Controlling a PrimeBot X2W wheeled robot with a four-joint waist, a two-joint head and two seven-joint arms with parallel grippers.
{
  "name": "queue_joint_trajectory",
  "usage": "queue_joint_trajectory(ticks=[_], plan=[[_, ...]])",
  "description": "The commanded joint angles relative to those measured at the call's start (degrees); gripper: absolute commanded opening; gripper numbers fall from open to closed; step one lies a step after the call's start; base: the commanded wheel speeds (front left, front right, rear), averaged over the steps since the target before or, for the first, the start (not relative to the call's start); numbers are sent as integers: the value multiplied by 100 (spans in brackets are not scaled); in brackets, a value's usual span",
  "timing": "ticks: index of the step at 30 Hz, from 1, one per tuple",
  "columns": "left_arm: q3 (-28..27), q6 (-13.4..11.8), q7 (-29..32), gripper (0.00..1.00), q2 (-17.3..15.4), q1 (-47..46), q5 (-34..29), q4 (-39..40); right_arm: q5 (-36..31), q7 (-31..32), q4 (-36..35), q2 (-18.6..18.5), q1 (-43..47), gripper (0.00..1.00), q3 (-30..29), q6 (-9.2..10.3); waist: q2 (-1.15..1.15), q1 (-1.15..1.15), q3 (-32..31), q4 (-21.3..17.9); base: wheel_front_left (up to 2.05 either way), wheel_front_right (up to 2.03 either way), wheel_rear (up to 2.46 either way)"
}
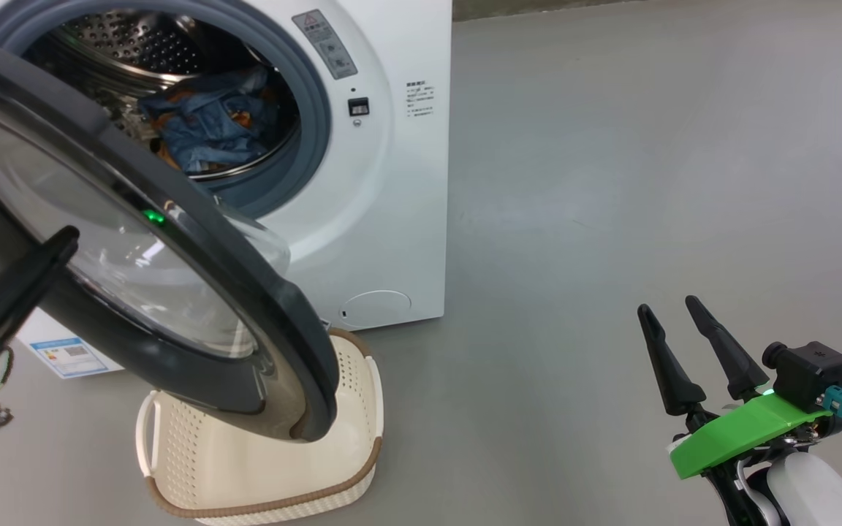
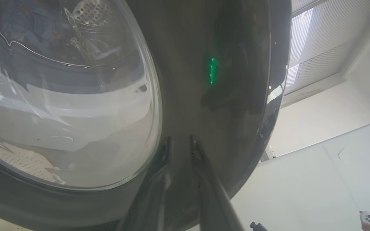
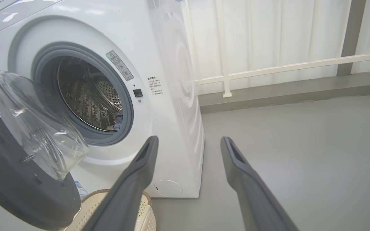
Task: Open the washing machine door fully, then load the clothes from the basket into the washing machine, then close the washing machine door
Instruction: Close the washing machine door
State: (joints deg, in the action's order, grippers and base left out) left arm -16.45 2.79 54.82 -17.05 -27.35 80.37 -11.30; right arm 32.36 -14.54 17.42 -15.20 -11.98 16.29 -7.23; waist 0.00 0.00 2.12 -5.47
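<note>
The washing machine [image 1: 392, 183] stands at the upper left with its drum open. The clothes [image 1: 209, 128], blue with orange marks, lie inside the drum. The washing machine door [image 1: 275, 321] hangs part-way open, its black rim over the basket [image 1: 362, 467], whose inside shows bare. My left gripper [image 1: 63, 241] rests against the door's outer face; in the left wrist view its fingers [image 2: 201, 160] stand slightly apart on the glossy rim [image 2: 220, 96], nothing between them. My right gripper [image 1: 666, 303] is open at the lower right, well clear of the machine [image 3: 159, 64].
Grey floor spreads to the right of the machine. A white railing [image 3: 268, 69] runs along the far wall. A blue label sticker [image 1: 70, 356] shows under the door. A person's hand holding a white remote [image 2: 368, 219] is at the left wrist view's corner.
</note>
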Motion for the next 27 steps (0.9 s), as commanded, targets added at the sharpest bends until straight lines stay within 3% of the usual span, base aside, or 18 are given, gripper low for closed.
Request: queue_joint_trajectory(ticks=[1,7,14,20,27], plan=[[-135,98,-74,100,-273,12,-126,235,-9,-46,-123,-93,-100,100,73,-25,0,0,-2,40,0,0,0],[-138,322,-689,100,-241,303,-664,528,-11,-46,-146,-130,-58,100,52,-25,0,0,1,120,0,0,0],[35,456,-1899,100,-347,767,-1780,855,-7,-46,-177,-134,-72,100,49,-25,0,0,54,125,0,0,0],[549,468,-3487,100,-451,1411,-2790,1006,-10,-46,-190,-116,-75,100,36,-25,0,0,78,100,0,0,0],[938,469,-5315,100,-245,2023,-3560,806,-14,-46,-196,-132,-49,100,-6,-25,0,0,75,102,0,0,0]])
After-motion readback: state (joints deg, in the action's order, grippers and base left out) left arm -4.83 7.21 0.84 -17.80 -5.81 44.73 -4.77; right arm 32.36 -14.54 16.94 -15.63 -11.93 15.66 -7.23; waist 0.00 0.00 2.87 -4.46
